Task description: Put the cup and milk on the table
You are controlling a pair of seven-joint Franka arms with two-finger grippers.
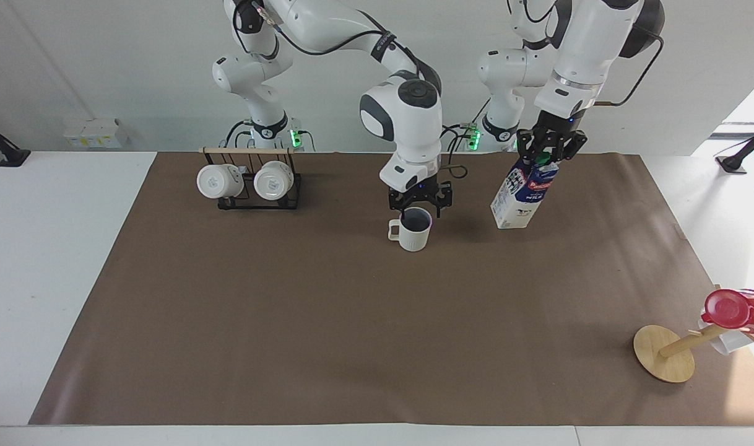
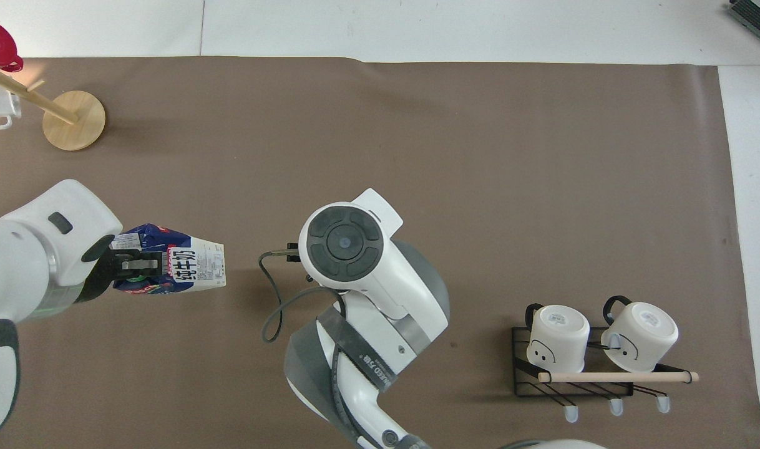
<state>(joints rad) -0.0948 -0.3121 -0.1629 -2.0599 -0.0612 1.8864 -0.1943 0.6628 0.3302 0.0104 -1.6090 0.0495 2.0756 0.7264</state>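
The cup (image 1: 413, 230) stands upright on the table's brown mat (image 1: 352, 322), handle toward the right arm's end. My right gripper (image 1: 420, 203) hovers just above its rim, open and empty. In the overhead view the right arm's wrist hides the cup. My left gripper (image 1: 548, 150) is shut on the top of the milk (image 1: 519, 197), by its green cap. The carton hangs tilted, beside the cup toward the left arm's end, its base well above the mat. The milk (image 2: 190, 269) and left gripper (image 2: 130, 268) also show in the overhead view.
A black rack (image 1: 253, 199) with two white mugs stands near the robots toward the right arm's end; it shows in the overhead view (image 2: 573, 383) too. A wooden mug tree (image 1: 665, 353) with a red cup (image 1: 733, 308) leans at the corner farthest from the robots, at the left arm's end.
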